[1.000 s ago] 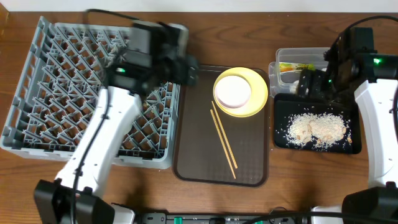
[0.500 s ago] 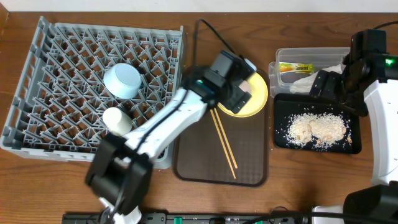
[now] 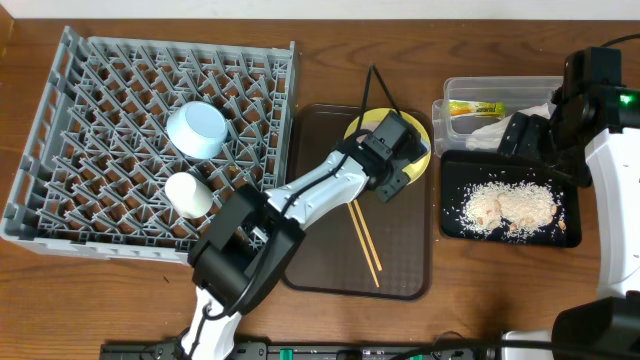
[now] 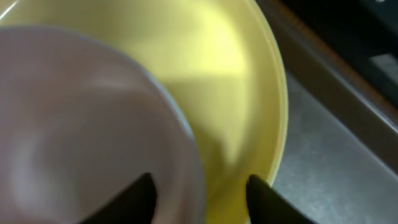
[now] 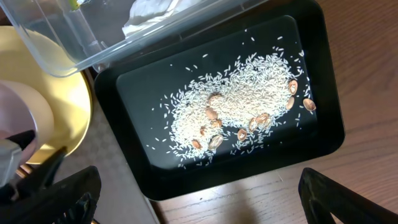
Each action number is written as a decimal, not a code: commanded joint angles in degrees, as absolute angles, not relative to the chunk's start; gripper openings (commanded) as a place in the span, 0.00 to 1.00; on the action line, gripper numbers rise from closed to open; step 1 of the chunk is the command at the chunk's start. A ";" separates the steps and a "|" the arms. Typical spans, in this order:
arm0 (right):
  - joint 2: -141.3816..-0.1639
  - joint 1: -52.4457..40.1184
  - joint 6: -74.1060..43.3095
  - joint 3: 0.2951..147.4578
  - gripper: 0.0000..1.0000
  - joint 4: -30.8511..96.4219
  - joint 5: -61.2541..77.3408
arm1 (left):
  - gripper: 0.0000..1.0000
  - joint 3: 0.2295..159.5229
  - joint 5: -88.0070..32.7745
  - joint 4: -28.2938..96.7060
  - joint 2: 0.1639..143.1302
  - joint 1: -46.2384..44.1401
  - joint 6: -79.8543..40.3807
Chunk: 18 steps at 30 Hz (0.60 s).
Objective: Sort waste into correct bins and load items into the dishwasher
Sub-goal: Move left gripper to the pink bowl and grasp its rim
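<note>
My left gripper (image 3: 388, 160) (image 4: 202, 194) is open, its fingers either side of the white bowl's (image 4: 81, 124) rim, on the yellow plate (image 3: 422, 148) (image 4: 249, 81). The light blue bowl (image 3: 196, 128) and the small white cup (image 3: 187, 194) are in the grey dish rack (image 3: 90, 110). Two chopsticks (image 3: 360, 230) lie on the brown tray (image 3: 400, 270). The clear tub (image 3: 455, 90) (image 5: 93, 46) holds the sachet (image 3: 475, 107) and the napkin (image 3: 497, 130) (image 5: 149, 12). The black tray (image 3: 452, 220) (image 5: 311, 37) holds rice scraps (image 3: 510, 207) (image 5: 242, 106). My right gripper (image 3: 528, 135) (image 5: 199, 202) is open and empty over the black tray.
The brown serving tray lies between the rack and the two bins. My left arm stretches across it from the table's front edge. Bare wooden table (image 5: 280, 199) shows beside the black tray and along the front.
My left arm has swung from over the dish rack to the yellow plate, leaving the blue bowl and the cup in the rack. The right gripper shifted slightly, then stayed still.
</note>
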<state>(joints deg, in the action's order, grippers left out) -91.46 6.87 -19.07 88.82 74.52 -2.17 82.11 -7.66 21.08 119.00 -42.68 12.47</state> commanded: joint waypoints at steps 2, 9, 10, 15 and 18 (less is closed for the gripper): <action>-90.87 7.20 -19.92 89.12 0.99 74.61 -2.72 | 0.29 82.63 -6.55 20.80 119.31 -42.46 12.84; -90.87 7.16 -19.90 89.12 0.99 74.63 -2.72 | 0.08 82.65 -6.55 20.49 117.71 -42.46 12.82; -90.87 7.16 -19.90 89.12 0.99 74.65 -2.72 | 0.08 82.65 -6.55 20.51 117.36 -42.46 12.82; -90.87 7.16 -19.90 89.12 0.99 74.78 -2.74 | 0.08 82.65 -6.59 22.50 112.42 -41.63 12.62; -90.87 7.16 -19.90 89.12 0.99 74.78 -2.74 | 0.08 82.65 -6.61 23.55 108.47 -40.21 11.16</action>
<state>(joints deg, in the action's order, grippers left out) -91.46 6.87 -19.09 88.82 74.67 -2.17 82.11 -6.63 22.87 114.69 -42.09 12.47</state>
